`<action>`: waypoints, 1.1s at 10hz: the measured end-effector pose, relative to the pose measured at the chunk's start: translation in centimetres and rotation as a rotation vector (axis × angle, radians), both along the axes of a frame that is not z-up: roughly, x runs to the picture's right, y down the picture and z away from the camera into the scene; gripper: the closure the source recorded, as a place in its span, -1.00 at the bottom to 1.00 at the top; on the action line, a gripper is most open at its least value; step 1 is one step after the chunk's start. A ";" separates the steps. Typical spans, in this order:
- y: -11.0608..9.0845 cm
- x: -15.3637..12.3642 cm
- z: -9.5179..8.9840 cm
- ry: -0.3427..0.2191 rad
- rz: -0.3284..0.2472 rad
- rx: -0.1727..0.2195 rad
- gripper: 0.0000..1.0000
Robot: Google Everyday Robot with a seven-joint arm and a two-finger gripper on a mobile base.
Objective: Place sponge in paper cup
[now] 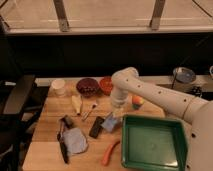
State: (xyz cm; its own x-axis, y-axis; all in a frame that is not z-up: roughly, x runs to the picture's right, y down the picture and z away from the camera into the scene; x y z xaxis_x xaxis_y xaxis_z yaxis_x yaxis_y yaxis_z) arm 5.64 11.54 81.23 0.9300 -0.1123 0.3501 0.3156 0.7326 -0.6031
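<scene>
Dim warm light, brighter windows [105,12] above; pincer [117,113] at sponge [109,123], soft shadow beneath.

Cup [59,86] stands at table [45,125] back left, bowl [88,86] just right of it. Sponge [109,123] hangs over mid-table, between slab [96,127] left and tray [152,142] right. Gripper [117,113] holds sponge. Cloth [75,141] front left.

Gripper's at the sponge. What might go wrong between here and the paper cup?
The gripper holds the sponge, which hangs right beside the black slab, so the lift may catch or nudge the slab. The paper cup looks narrow and light, so the sponge may snag its rim or tip it over.
</scene>
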 end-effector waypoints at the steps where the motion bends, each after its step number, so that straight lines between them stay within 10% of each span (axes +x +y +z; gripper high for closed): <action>1: -2.8 0.1 -0.7 -0.013 -0.003 0.042 1.00; 8: -14.7 -9.6 -6.5 -0.250 -0.059 0.309 1.00; 11: -15.0 -10.1 -6.6 -0.259 -0.063 0.317 1.00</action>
State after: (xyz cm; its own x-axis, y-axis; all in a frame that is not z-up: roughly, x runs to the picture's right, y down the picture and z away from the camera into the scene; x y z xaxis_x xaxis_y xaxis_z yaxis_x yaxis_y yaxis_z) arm -4.41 -3.46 74.63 0.8036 -0.3056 0.5107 0.4771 0.8438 -0.2457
